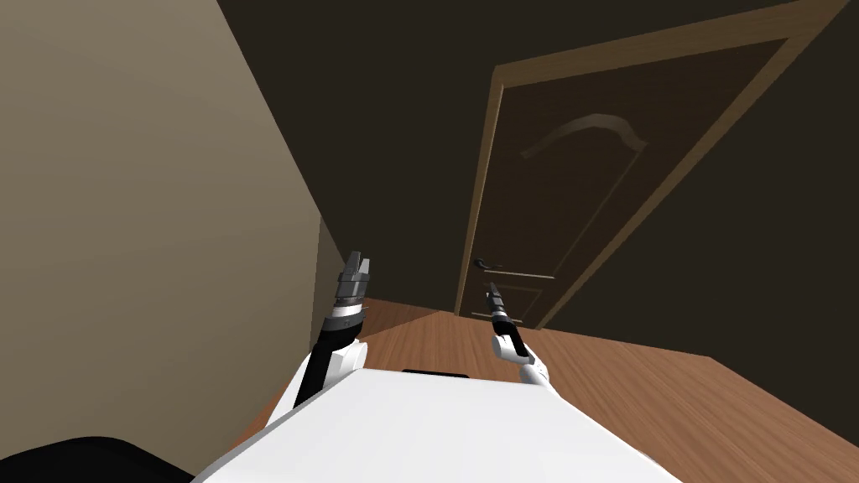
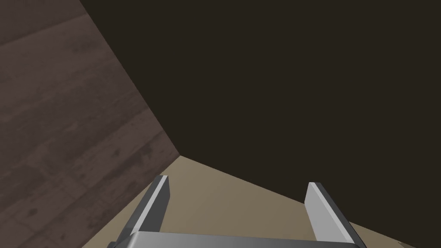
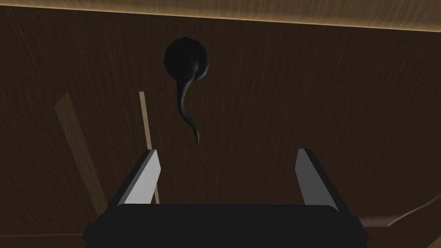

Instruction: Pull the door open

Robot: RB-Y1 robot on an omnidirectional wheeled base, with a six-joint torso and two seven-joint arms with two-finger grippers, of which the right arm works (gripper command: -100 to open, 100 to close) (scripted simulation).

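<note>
A dark brown panelled door (image 1: 587,193) stands shut in a lighter wooden frame (image 1: 480,201) at the end of a dim hallway. Its dark lever handle (image 1: 484,264) sits near the door's left edge. My right gripper (image 1: 492,289) is raised just short of the handle, a little below and right of it. In the right wrist view the handle (image 3: 186,86) hangs from a round rose ahead of my right gripper (image 3: 226,165), whose fingers stand open and apart from it. My left gripper (image 1: 356,264) is held up near the left wall, fingers open (image 2: 237,191), holding nothing.
A beige wall (image 1: 143,218) runs close along my left. A dark wall (image 1: 772,235) lies to the right of the door. Brown wooden floor (image 1: 671,402) spreads between me and the door.
</note>
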